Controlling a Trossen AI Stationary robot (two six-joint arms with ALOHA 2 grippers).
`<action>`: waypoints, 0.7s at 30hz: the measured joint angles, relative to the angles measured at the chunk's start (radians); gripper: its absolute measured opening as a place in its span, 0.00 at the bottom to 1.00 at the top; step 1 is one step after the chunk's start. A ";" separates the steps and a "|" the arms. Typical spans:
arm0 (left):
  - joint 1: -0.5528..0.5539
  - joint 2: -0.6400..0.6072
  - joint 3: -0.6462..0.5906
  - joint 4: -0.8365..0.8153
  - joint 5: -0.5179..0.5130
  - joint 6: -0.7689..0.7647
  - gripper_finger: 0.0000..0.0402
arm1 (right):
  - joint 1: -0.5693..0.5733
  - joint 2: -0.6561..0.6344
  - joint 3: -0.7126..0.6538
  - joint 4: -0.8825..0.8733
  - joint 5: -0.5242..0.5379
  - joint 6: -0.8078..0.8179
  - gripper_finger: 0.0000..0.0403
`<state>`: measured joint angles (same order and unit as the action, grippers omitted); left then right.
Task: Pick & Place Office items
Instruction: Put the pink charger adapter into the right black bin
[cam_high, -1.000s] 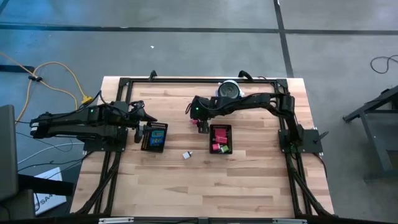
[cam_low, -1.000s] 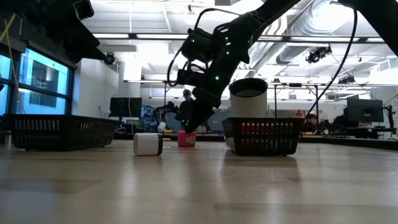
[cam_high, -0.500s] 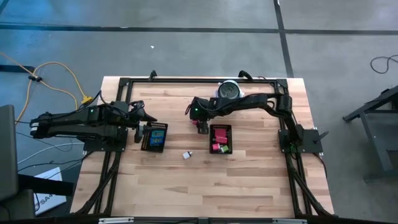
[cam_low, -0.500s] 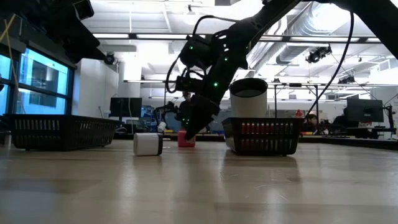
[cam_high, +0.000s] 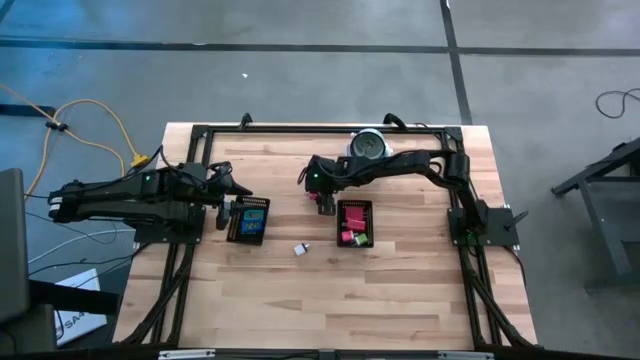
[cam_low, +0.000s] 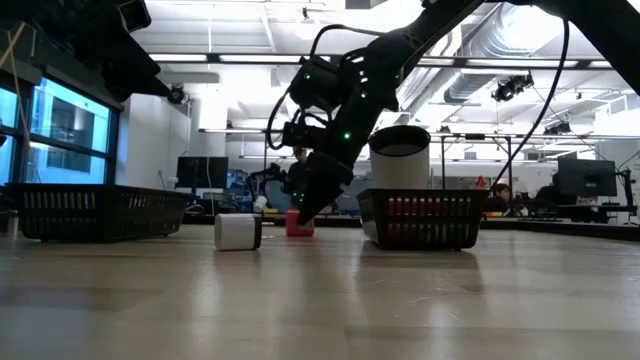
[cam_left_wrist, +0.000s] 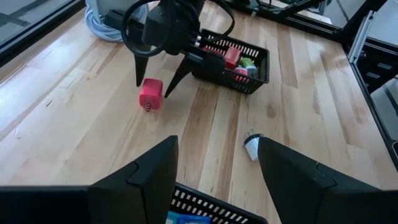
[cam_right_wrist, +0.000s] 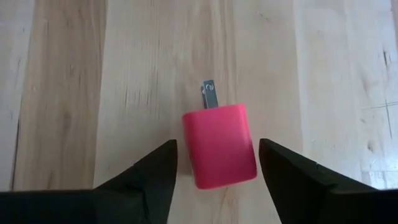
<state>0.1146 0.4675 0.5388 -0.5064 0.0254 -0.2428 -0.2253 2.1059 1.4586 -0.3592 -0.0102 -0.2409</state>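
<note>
Wooden table carries two black mesh trays; the right tray holds pink blocks. Beside it, the right end effector hangs over a pink plug adapter, fingers apart on either side. The left end effector, fingers apart, hovers by the left tray. A white adapter lies between the trays.

You have bare table on both sides of the pink plug block, and the right gripper straddles it with fingers spread. Just right stands the mesh tray; the white piece lies nearer, well apart.
</note>
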 joint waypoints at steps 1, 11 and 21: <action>0.000 0.000 0.000 0.000 0.000 0.000 0.54 | 0.000 0.000 0.000 0.000 0.000 0.000 0.52; 0.000 0.000 0.000 0.000 0.000 0.000 0.54 | 0.000 0.000 0.000 0.000 0.000 0.000 0.44; 0.000 0.000 0.000 0.000 0.000 0.000 0.54 | 0.000 0.000 0.000 0.001 0.000 0.000 0.38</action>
<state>0.1146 0.4674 0.5388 -0.5064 0.0254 -0.2425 -0.2253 2.1056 1.4586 -0.3585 -0.0105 -0.2412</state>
